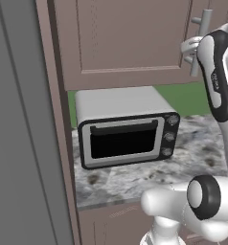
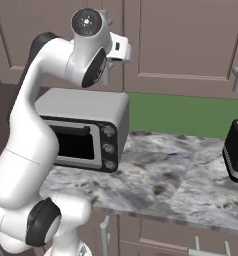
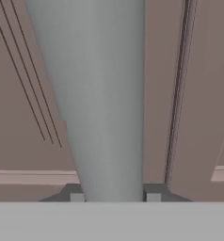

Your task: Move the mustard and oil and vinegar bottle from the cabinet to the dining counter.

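claw (image 3: 115,196) clamped on the cabinet (image 1: 130,43) door's grey bar handle (image 3: 97,94), whose long axis runs upright.

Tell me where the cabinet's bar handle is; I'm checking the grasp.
The handle runs up the hand view's middle, clamped between the fingers, beside the seam between the closed cabinet doors.

A grey and white stone counter (image 2: 181,175) is running along under the brown wall cabinets. A silver toaster oven (image 1: 125,129) with a black glass door and three round knobs is sitting right on it, toward its left end. A black box-like thing (image 2: 237,150) is sitting on the counter too, well apart from the oven, far off to the right and cut off by the picture's edge.
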You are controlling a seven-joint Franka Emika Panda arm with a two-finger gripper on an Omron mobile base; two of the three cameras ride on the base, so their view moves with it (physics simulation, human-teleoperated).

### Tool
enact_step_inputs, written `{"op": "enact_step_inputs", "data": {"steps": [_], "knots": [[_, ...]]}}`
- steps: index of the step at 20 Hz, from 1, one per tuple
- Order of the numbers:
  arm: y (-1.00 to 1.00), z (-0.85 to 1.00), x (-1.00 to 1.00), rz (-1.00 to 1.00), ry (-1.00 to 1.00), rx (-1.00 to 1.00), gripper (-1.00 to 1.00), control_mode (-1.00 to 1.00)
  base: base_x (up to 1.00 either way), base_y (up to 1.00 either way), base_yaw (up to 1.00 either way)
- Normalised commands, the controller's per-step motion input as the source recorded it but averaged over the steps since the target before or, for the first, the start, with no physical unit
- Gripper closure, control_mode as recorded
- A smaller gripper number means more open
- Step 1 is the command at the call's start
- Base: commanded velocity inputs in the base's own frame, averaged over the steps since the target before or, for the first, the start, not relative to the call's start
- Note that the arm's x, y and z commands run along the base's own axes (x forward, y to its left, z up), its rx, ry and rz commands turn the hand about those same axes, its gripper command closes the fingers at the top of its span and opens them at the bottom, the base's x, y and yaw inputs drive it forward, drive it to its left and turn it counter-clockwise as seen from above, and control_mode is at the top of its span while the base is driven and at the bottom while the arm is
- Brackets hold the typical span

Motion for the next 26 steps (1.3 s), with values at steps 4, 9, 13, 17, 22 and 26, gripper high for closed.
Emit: {"op": "enact_step_inputs", "data": {"steps": [4,9,13,17,22,26], "knots": [[0.05,0.0,-0.68,0.14,0.0,0.0,1.0,-1.0,0.0,0.0,0.0],[0.07,0.02,-0.84,0.09,0.0,0.0,1.0,-1.0,0.0,0.0,0.0],[0.18,0.03,-0.86,0.02,0.0,0.0,1.0,-1.0,0.0,0.0,0.0],[0.29,0.01,-0.85,0.0,0.0,0.0,1.0,-1.0,0.0,0.0,0.0],[0.38,0.0,-0.83,0.0,-0.01,0.0,1.0,-1.0,0.0,0.0,0.0],[0.43,0.0,-0.8,0.0,-0.02,0.0,1.0,-1.0,0.0,0.0,0.0]]}}
